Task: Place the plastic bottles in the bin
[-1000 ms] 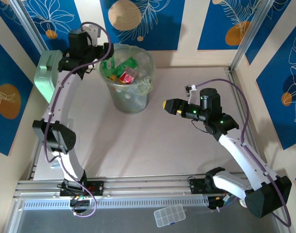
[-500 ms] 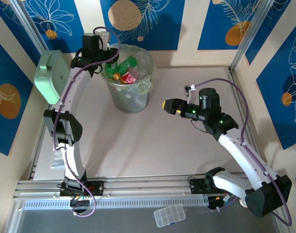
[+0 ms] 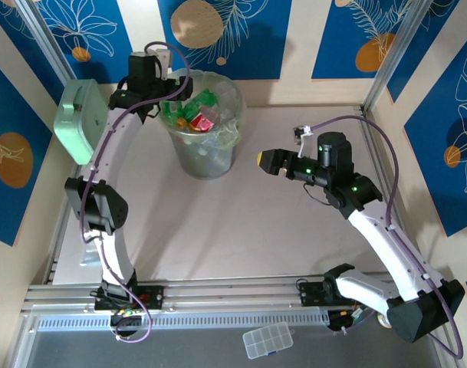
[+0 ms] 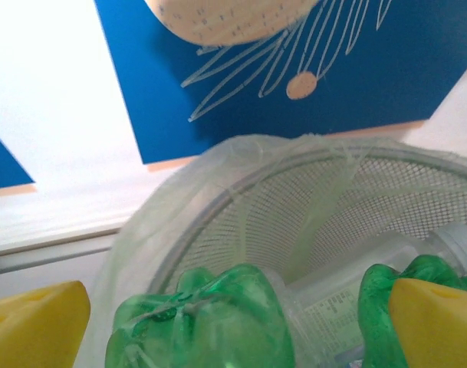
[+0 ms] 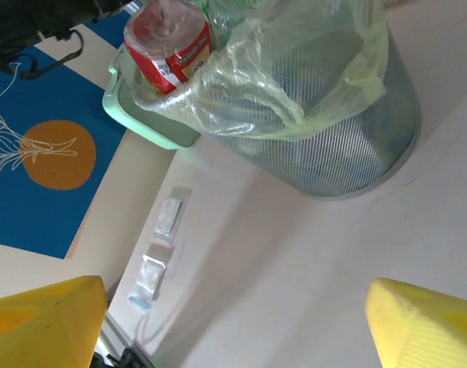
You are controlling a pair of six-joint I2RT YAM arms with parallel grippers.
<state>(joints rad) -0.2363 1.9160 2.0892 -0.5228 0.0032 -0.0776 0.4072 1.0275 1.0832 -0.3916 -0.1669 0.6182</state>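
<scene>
I see the bottles (image 3: 193, 115) heaped in the bin (image 3: 206, 157), with green ones and a red-labelled one (image 5: 168, 42) up at the rim and the bag (image 5: 294, 84) folded over its edge. The bin stands on the table (image 3: 241, 230) toward the far left, near the mint box (image 3: 80, 119). My left gripper (image 4: 233, 326) hangs over the bin's far-left rim, fingers spread wide, a green bottle (image 4: 195, 318) lying below the gap. My right gripper (image 3: 265, 160) hovers over bare table to the bin's right, apart from it, fingers wide with nothing between them.
</scene>
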